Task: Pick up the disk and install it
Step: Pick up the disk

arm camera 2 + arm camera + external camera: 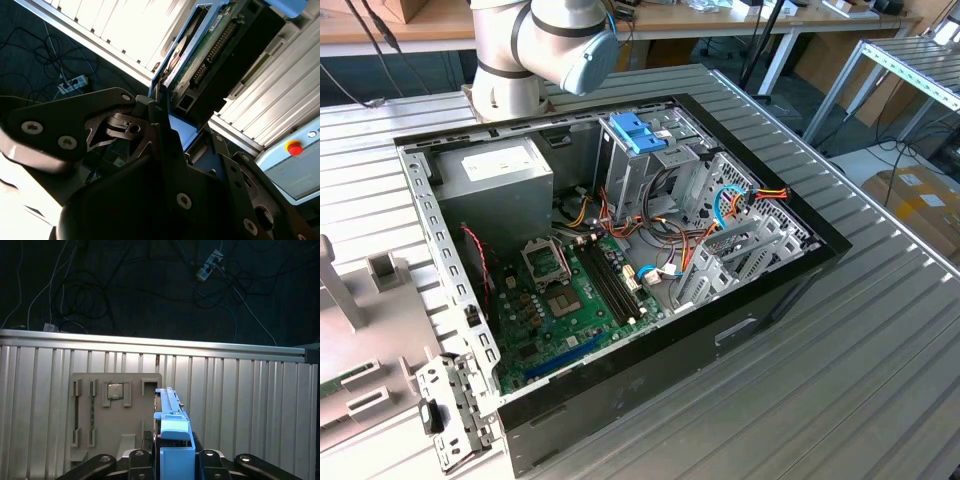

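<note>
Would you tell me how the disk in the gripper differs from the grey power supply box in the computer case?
The disk is a thin slab, edge-on in the first wrist view; the power supply box is a deep block. The disk is clamped in the gripper over the ribbed table; the power supply box sits inside the case. The disk carries blue plastic; the power supply box, a white sticker. Both are rectangular.

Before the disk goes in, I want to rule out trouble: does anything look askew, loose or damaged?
Nothing looks damaged. The disk sits straight in the pincer, clamped at its blue rail. Only the loose cables sprawl across the open case, beside the drive cage.
</note>
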You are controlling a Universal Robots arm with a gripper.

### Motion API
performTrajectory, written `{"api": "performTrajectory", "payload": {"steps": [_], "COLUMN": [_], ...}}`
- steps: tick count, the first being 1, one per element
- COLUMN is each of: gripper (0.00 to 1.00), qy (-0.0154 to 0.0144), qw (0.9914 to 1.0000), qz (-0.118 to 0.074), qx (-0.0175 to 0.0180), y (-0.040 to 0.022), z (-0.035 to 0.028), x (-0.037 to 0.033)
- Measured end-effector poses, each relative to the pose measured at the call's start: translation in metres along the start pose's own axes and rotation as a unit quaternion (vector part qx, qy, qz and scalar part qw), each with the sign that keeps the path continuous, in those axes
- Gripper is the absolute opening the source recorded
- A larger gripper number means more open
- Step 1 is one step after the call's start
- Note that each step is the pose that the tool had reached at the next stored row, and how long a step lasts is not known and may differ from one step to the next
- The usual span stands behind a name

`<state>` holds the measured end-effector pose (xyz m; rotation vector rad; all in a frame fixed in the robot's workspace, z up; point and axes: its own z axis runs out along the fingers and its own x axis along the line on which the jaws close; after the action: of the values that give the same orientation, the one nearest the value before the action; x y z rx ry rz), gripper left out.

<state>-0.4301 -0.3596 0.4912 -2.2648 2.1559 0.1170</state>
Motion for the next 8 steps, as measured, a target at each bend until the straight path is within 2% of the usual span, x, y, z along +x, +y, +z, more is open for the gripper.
{"api": "performTrajectory", "payload": {"steps": [8], "gripper": [0.37], "qy": [-0.0001], "qw": [1.0], "qz": [0.0], "qx": [0.0], "y": [0.0001], "z": [-0.002], "x": [-0.0001]}}
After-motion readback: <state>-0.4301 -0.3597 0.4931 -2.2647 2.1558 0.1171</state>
